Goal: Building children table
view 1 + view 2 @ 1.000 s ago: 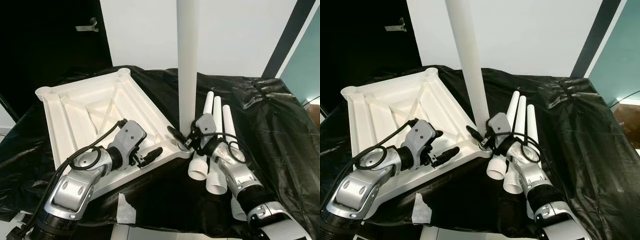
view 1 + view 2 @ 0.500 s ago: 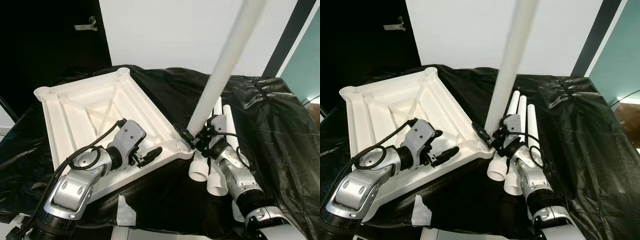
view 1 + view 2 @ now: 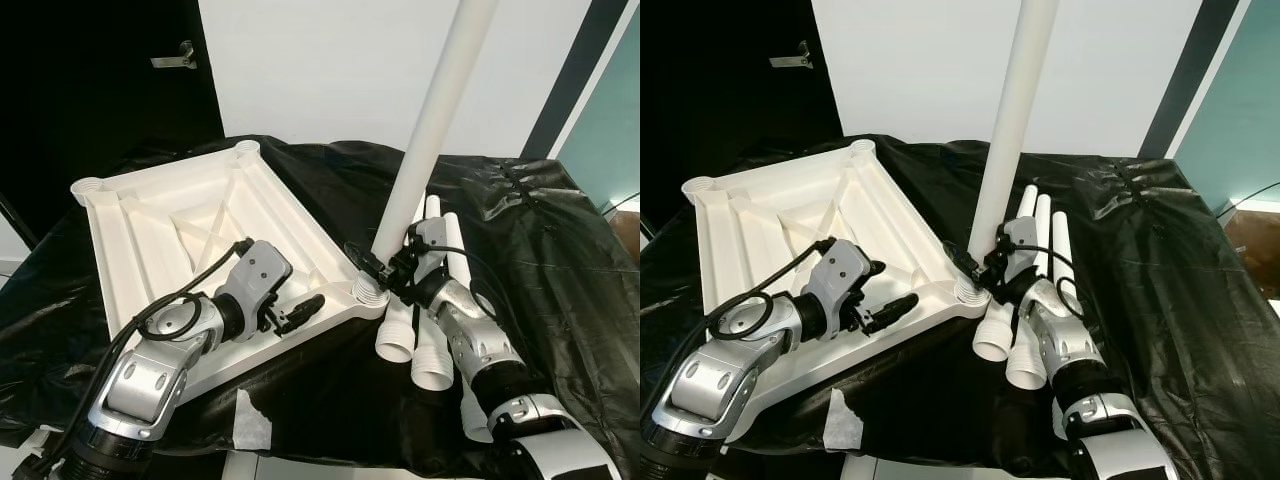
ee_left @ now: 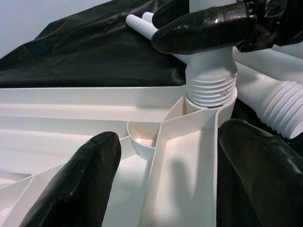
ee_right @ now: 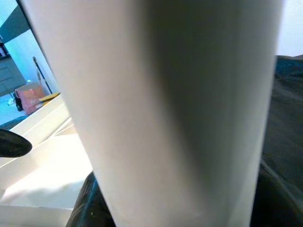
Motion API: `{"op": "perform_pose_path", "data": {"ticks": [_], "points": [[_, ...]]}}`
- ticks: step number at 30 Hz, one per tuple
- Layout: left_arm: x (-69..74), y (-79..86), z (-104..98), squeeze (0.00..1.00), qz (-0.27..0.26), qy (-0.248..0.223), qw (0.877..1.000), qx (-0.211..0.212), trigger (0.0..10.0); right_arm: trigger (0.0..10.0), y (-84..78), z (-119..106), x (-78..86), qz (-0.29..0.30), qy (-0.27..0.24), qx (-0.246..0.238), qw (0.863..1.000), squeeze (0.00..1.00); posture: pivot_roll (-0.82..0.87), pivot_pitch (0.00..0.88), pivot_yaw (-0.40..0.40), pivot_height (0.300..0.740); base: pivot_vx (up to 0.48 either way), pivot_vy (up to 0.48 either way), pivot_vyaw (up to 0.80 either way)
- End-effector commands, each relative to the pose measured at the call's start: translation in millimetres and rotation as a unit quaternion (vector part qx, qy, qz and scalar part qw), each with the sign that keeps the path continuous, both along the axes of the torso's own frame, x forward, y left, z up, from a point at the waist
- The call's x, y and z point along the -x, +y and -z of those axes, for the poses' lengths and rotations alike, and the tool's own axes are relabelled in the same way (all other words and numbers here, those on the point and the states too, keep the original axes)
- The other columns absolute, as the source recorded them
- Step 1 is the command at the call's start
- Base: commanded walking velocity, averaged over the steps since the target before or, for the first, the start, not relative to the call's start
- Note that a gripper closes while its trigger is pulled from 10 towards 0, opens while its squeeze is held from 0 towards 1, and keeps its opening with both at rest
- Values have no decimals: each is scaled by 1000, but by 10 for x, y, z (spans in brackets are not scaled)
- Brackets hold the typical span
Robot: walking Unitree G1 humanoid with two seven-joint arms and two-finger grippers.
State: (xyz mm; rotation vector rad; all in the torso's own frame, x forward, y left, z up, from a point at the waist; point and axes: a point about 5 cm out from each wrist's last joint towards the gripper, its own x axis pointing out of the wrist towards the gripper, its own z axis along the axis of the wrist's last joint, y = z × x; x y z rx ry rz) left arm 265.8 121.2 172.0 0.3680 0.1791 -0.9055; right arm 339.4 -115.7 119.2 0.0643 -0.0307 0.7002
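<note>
The children's table top [image 3: 190,225], a white ribbed plastic panel, lies upside down on the counter [image 3: 560,260], which is covered with black plastic sheeting. The table leg [image 3: 425,140], a long white tube, stands with its threaded lower end in the corner socket [image 4: 208,101] nearest the robot's right arm; in the head views the leg leans slightly away from vertical. The right gripper [image 3: 392,275] is closed around the leg just above the threaded collar. The left gripper [image 3: 300,313] rests at the near edge of the table top beside the same corner, its fingers [image 4: 80,184] spread apart, one inside the rim wall and one outside it, not clamped on anything. Three spare legs [image 3: 435,290] lie side by side on the counter just beside the socket. The step in hand appears to be seating the first leg. The next move likely calls for bringing the leg square to the socket, then turning it to engage the threads while the left gripper steadies the panel.
</note>
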Motion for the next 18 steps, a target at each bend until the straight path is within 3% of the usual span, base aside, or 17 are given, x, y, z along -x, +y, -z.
{"op": "perform_pose_path", "data": {"ticks": [1, 5, 10, 12, 13, 15, 18], "points": [[5, -15, -35, 0, -1, -6, 1000, 3, 10000, 10000, -170, 496, 165, 20, 120, 40, 992, 0, 40, 0, -18, 740, 0, 0, 0], [6, -9, -31, 0, -3, -6, 1000, 4, 10000, 10000, -159, 521, 190, 19, 103, 72, 992, 0, 41, 2, -24, 740, 0, 0, 0], [9, -11, -30, 0, -4, -6, 1000, 5, 10000, 10000, -127, 499, 189, 50, 83, 75, 992, 0, 41, 3, -28, 740, 0, 0, 0], [9, -18, -27, 0, -5, -6, 1000, 6, 10000, 10000, -111, 473, 155, 142, 73, 62, 985, 0, 42, 4, -31, 740, 0, 0, 0], [9, -18, -27, 0, -5, -6, 1000, 6, 10000, 10000, -111, 473, 155, 142, 73, 62, 985, 0, 42, 4, -31, 740, 0, 0, 0], [9, -21, -26, 0, -6, -6, 1000, 7, 10000, 10000, -111, 471, 144, 232, 74, 52, 968, 0, 43, 4, -31, 740, 0, 0, 0], [10, -22, -24, 0, -6, -6, 1000, 8, 10000, 10000, -54, 464, 149, 273, 80, 32, 958, 0, 42, 4, -31, 740, 0, 0, 0]]}}
